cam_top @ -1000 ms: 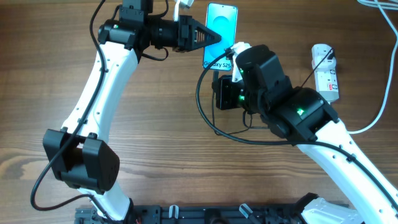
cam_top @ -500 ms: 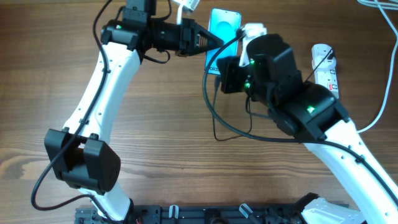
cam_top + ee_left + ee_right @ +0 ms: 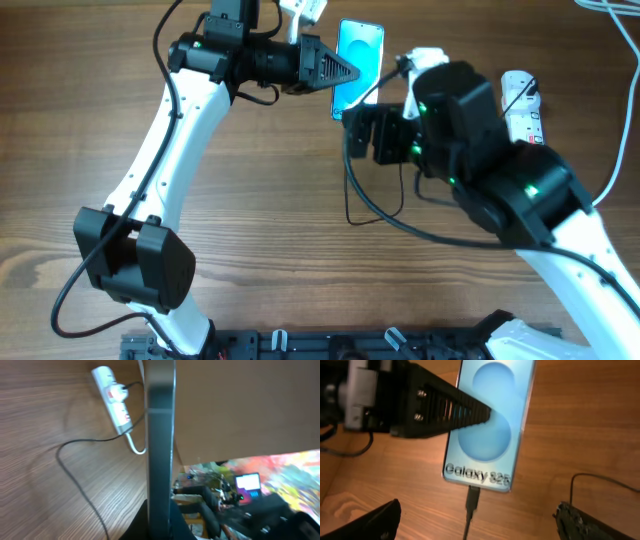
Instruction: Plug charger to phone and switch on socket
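We log one phone point(image 3: 358, 62): cyan screen, "Galaxy S25" lettering at its lower end, far middle of the table point(image 3: 250, 200). Left gripper point(image 3: 352, 72) is clamped on it, reaching across the screen. One charger point(image 3: 472, 497), thin and black, has its tip touching the phone's bottom edge. One socket point(image 3: 524, 110), white with red marks, lies far right. Right gripper point(image 3: 477, 520) is spread wide, holding nothing.

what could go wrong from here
1. The thin black charger cable loops under the right arm; moving toward the white power strip could snag it and tug the small black connector from the turquoise-screened phone.
2. The left gripper clamps the phone from one side; a tug might twist it.
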You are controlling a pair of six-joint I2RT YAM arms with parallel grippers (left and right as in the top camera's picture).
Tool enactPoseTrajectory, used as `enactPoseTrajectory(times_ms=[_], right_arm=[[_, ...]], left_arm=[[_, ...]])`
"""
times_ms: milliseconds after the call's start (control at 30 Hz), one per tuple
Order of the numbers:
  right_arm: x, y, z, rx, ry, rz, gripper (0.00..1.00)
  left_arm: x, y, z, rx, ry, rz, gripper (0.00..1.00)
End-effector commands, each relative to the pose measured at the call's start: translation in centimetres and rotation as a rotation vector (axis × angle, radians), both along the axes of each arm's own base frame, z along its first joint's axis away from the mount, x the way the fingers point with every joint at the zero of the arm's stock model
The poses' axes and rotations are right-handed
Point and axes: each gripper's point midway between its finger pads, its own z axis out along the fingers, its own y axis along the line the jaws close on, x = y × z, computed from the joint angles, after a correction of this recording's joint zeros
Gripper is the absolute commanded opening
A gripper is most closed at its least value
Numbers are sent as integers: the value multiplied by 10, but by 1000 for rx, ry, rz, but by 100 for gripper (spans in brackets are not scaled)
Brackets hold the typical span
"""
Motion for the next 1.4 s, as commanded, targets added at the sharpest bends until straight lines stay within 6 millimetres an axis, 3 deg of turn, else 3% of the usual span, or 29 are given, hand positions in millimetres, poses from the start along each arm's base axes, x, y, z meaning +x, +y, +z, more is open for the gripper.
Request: enactPoseTrajectory(times_ms=[0, 100, 300, 433, 667, 833, 1200, 1367], right_arm=[[-15, -16, 17, 4, -16, -26, 100], [-25, -25, 1, -47, 49, -32, 100], [-39, -34, -23, -100, 167, -56, 100], [-45, -37, -27, -100, 203, -72, 100], [-52, -36, -36, -99, 264, -73, 100], [-59, -40, -47, -132, 323, -76, 100], [-65, -38, -75, -173, 416, -68, 100], [-64, -38, -81, -178, 420, -66, 100]], left_arm=[[-1, 13, 8, 29, -74, 15, 4], [0, 21, -4, 81, -43, 47, 4], [5, 46, -52, 305, 63, 167, 4], [5, 56, -86, 389, 138, 211, 4], [3, 57, -148, 434, 278, 204, 4], [2, 52, -179, 430, 361, 173, 4], [7, 50, -229, 454, 384, 124, 4], [13, 51, -232, 462, 304, 92, 4]])
